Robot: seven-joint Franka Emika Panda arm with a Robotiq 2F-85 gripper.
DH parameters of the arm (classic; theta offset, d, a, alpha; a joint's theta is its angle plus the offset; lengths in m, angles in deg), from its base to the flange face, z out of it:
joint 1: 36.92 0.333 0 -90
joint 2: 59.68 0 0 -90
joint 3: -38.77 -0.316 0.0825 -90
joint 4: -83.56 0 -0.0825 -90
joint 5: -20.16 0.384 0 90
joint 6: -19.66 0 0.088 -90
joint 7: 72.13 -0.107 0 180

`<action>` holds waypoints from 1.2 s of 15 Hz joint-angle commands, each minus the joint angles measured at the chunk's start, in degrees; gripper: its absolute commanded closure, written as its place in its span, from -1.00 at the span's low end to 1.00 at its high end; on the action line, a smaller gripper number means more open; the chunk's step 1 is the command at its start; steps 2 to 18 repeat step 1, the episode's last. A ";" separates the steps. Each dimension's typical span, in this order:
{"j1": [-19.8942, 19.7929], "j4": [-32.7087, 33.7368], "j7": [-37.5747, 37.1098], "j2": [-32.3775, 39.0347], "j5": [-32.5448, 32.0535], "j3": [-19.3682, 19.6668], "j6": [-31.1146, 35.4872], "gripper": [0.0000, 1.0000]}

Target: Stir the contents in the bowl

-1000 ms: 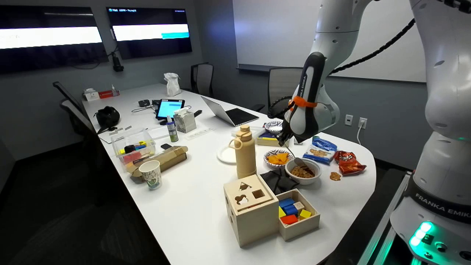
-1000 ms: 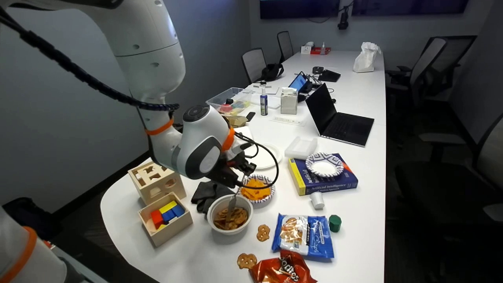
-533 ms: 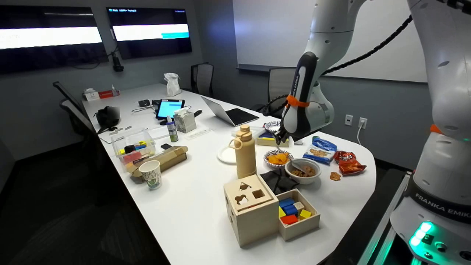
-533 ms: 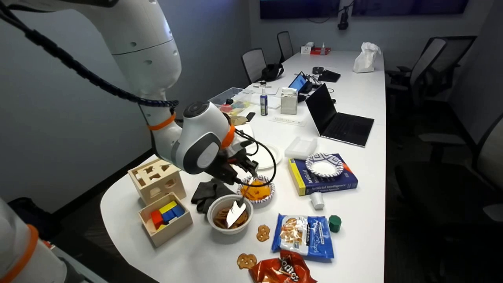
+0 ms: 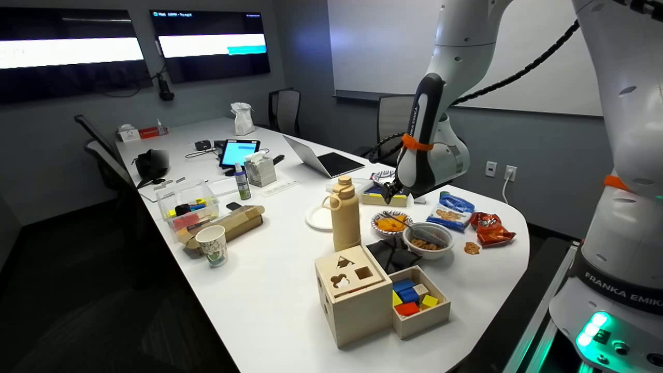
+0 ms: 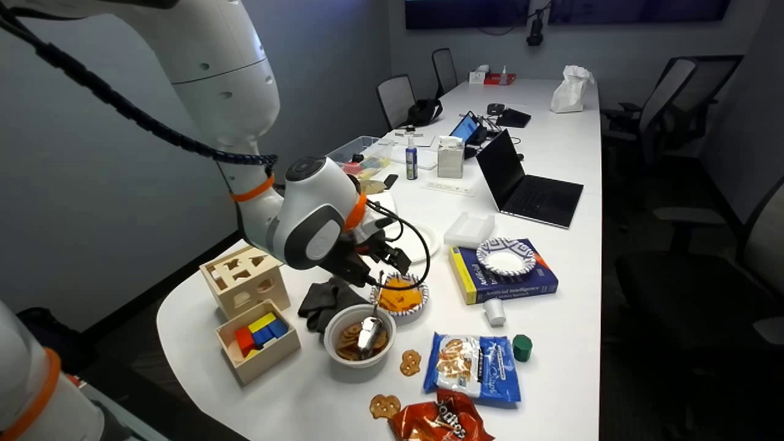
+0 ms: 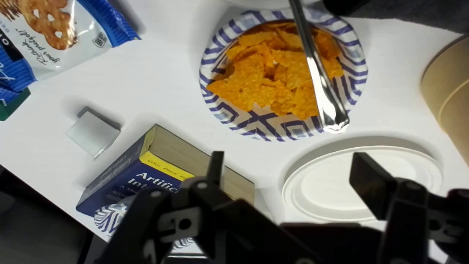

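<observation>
The white bowl point(image 5: 429, 254) holds brown pretzel crisps point(image 6: 349, 343), its contents, on the table. A shiny metal spoon point(image 6: 369, 334) rests with its head in that bowl. Its handle point(image 7: 317, 77) slants out over the patterned bowl of orange chips point(image 7: 271, 73), end loose. My gripper point(image 7: 288, 161) stands open, its two black fingers wide apart with nothing between them. It hangs past the handle's end, above the gap between the book and the white plate. In the wrist view just the edge of the white bowl shows at the top.
A tan bottle point(image 5: 346, 217) stands beside the chips. Around lie a thick book point(image 6: 508, 278) bearing a paper bowl, a white plate point(image 7: 329, 205), a blue pretzel bag point(image 6: 471, 367), a red bag point(image 6: 441, 419), a black cloth point(image 6: 331, 300) and a wooden block box point(image 5: 362, 311).
My gripper was shut on the spoon's handle a second ago and has let go. The spoon has tipped from steep to low, and the hand has drawn slightly away from the bowl.
</observation>
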 commanded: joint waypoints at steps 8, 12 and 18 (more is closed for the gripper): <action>1.33 -0.15 1.12 -1.00 1.35 0.61 -1.39 -1.00; 1.33 -0.15 1.12 -1.00 1.35 0.61 -1.39 -1.00; 1.33 -0.15 1.12 -1.00 1.35 0.61 -1.39 -1.00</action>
